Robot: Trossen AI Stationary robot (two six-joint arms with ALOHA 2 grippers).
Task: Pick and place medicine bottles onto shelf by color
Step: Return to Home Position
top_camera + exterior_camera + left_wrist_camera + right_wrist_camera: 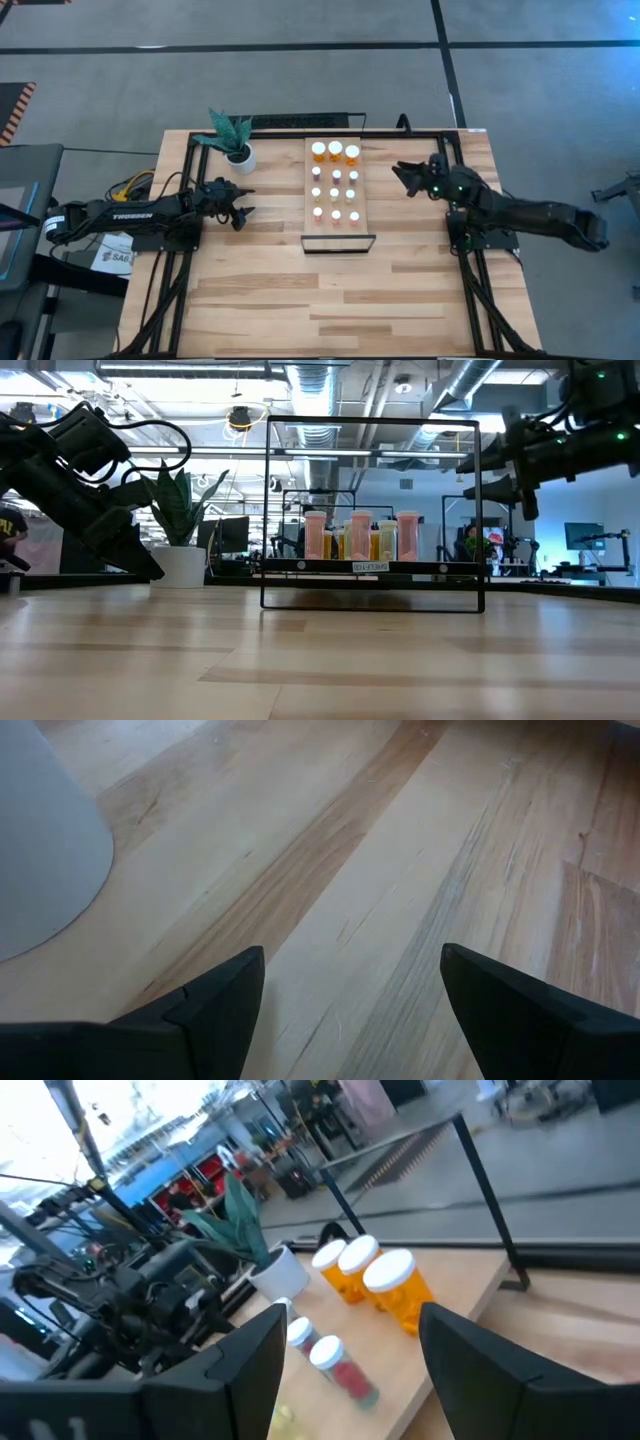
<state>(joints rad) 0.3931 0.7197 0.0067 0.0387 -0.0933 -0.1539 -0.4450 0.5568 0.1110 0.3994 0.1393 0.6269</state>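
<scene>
Because my right gripper point(408, 177) hangs released, shelf point(344, 229) just ahead, a swung retreat could topple medicine bottles point(335, 151); left gripper point(240, 212) likewise released.

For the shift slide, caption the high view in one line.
Bottles stand in rows on the shelf; left end effector open near the plant pot, right end effector open opposite.

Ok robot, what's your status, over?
Left gripper open, empty, near plant pot. Right gripper open, empty, beside shelf. Medicine bottles standing in rows on shelf. Nothing blocking.
</scene>
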